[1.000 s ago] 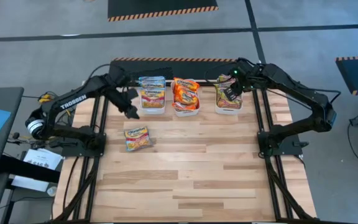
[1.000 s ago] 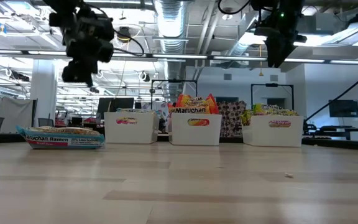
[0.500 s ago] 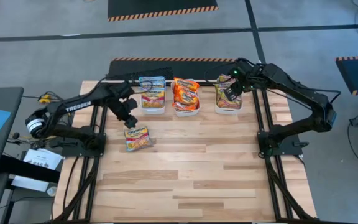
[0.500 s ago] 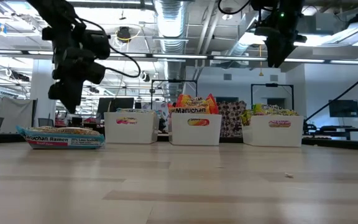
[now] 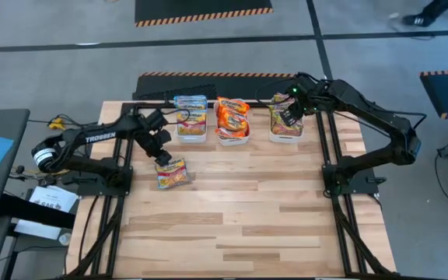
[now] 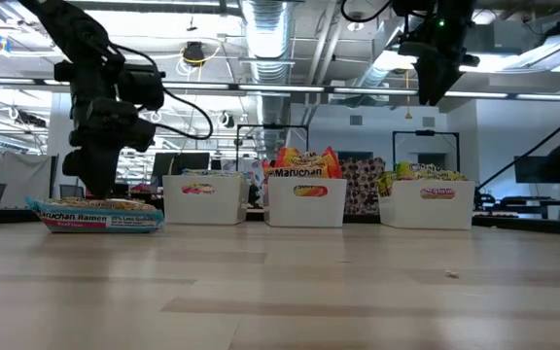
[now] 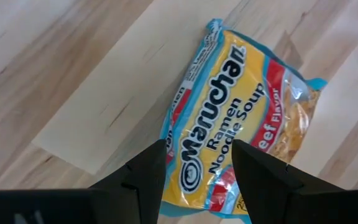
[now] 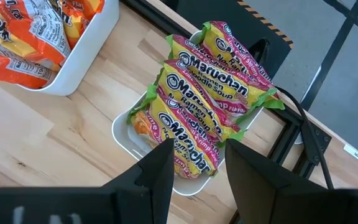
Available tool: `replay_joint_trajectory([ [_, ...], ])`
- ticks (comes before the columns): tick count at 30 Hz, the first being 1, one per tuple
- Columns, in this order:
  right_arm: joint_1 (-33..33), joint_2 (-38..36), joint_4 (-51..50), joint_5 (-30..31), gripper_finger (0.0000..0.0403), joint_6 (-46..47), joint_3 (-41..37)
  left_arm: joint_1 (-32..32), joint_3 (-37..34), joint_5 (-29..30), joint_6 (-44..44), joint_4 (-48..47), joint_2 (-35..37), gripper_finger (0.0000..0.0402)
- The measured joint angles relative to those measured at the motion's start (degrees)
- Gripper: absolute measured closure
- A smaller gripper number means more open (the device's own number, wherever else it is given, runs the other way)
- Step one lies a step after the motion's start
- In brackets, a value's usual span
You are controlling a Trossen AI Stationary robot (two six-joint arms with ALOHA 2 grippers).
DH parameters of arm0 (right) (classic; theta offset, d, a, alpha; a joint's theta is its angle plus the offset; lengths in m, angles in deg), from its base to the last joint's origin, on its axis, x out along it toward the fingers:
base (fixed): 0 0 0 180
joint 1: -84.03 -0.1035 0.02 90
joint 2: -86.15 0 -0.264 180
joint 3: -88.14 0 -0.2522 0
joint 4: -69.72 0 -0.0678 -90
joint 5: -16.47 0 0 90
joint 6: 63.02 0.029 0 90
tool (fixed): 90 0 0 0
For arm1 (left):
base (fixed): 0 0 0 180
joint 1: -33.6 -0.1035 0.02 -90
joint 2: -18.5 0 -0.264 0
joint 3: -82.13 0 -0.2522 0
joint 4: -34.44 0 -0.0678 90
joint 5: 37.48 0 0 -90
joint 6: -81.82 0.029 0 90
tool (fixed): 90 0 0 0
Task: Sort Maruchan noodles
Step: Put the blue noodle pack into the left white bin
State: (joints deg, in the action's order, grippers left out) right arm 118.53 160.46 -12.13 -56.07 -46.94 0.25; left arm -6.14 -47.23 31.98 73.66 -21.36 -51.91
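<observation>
We see even, bright overhead light across the pale butcher-block wooden table [image 5: 239, 210] in the high view — shadows under the arms are soft and short. In the low view, long ceiling tube lamps [image 6: 290, 92] glare white and wash out the upper background, while the dark left arm [image 6: 100, 97] stands nearly in silhouette against them; the near table surface blurs toward the bottom edge. In the left wrist view, the glossy yellow-and-blue plastic noodle packet [image 7: 241, 124] carries pale sheen along its wrinkles, and the left tool [image 7: 197, 171] is dark and soft-edged — out of focus. The right wrist view is crisp on the green-and-pink packets [image 8: 210, 106], with mild glare.
</observation>
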Motion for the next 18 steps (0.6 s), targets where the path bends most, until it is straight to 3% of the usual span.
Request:
replay_joint_trajectory([
  [18,0.01,0.00,0.02,-0.09,0.0237,0.45,0.00,-0.04,-8.26,-2.12,-3.29,8.65,0.04,0.0242],
])
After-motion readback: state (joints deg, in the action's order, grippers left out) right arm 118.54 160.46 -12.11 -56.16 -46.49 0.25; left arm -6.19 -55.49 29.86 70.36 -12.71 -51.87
